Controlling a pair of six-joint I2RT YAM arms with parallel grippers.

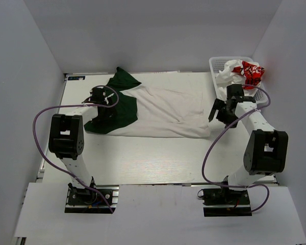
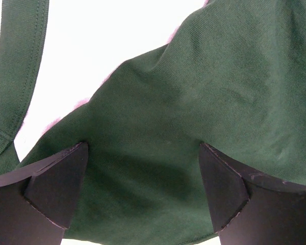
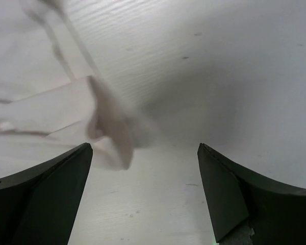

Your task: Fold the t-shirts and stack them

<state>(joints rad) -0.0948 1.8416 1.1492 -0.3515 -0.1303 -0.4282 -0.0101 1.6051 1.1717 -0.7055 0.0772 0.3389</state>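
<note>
The off-white t-shirt (image 1: 168, 109) with dark green sleeves lies spread across the table, collar end to the left. My left gripper (image 1: 103, 109) is low over its near green sleeve (image 1: 120, 115). In the left wrist view the jaws stand wide apart (image 2: 143, 189) with green cloth (image 2: 204, 102) filling the gap; nothing is pinched. My right gripper (image 1: 218, 113) is open just off the shirt's right edge; its wrist view (image 3: 145, 189) shows a blurred corner of off-white cloth (image 3: 112, 132) at the left. The white tee with red print (image 1: 245, 71) sits crumpled in a basket. The blue tee is out of view.
A white plastic basket (image 1: 217, 64) stands at the back right corner. Grey walls close in the table on the left, back and right. Purple cables loop from both arms. Bare white tabletop (image 1: 158, 158) lies between the shirt and the arm bases.
</note>
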